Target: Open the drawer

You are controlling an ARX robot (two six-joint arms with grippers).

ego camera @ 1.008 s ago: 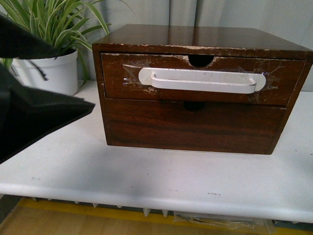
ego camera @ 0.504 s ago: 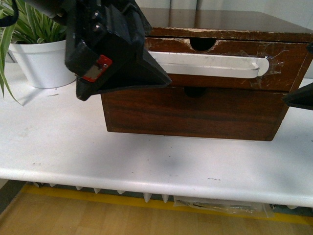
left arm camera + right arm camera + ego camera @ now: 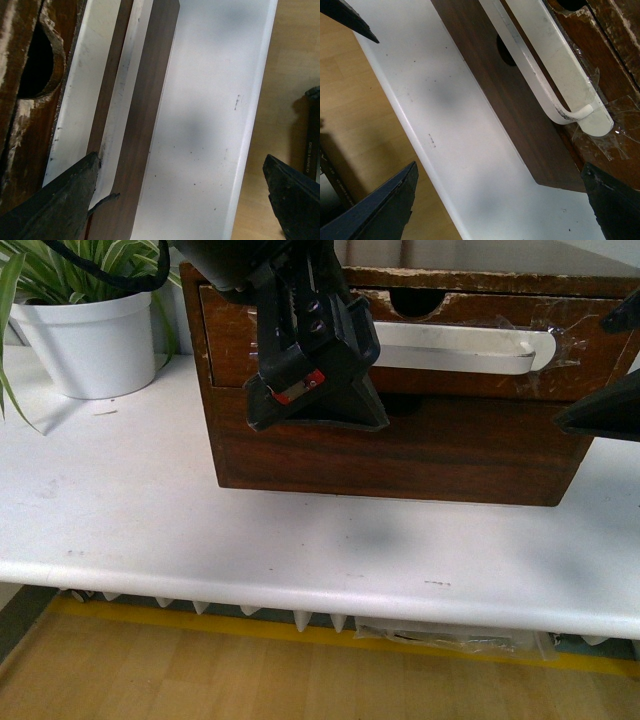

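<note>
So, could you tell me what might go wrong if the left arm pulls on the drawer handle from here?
1. The white handle looks held on only by clear tape; a pull could peel it off instead of moving the drawer.
2. The left tool is open at the handle's left end, so an off-centre pull may skew the wide drawer.
3. Nothing visibly braces the cabinet; it could slide on the table.

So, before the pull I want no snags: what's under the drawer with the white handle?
Under the drawer sits a plain lower drawer front with a finger notch, then the white table. The left gripper covers part of that front in the front view; its inside is hidden.
</note>
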